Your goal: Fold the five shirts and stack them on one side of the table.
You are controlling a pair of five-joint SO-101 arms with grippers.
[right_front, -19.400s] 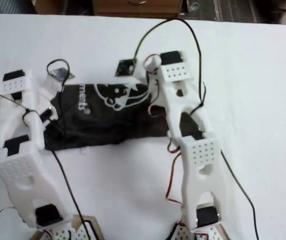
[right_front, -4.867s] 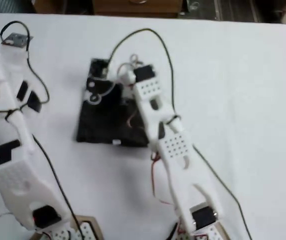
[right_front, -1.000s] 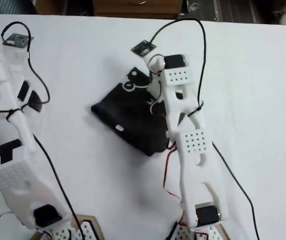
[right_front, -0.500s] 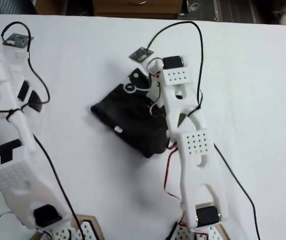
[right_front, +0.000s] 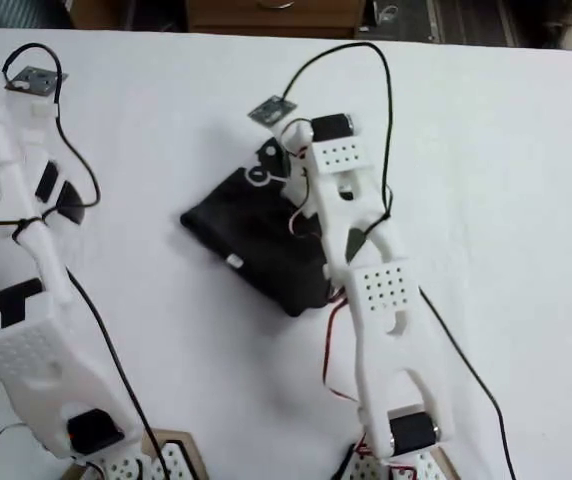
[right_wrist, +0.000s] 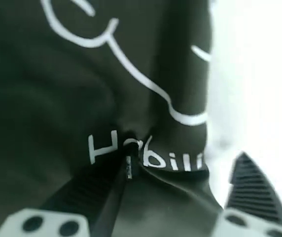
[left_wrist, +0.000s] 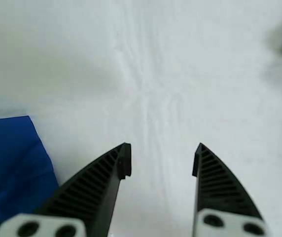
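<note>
Black shirt (right_front: 256, 235), folded small, lies askew near the middle of the worktop (right_front: 506, 150).
My right tool (right_wrist: 185, 165) is spread open at its printed edge, one finger on the fabric, one over bare worktop; my left tool (left_wrist: 160, 160) is open too, beside a blue cloth (left_wrist: 13, 163). I judge folding is done; next I must pinch this edge and drag it toward that side.

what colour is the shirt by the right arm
Black shirt with white print, best in right wrist view.

white-printed black shirt (right_front: 251, 235), blue cloth (left_wrist: 13, 165)
</note>
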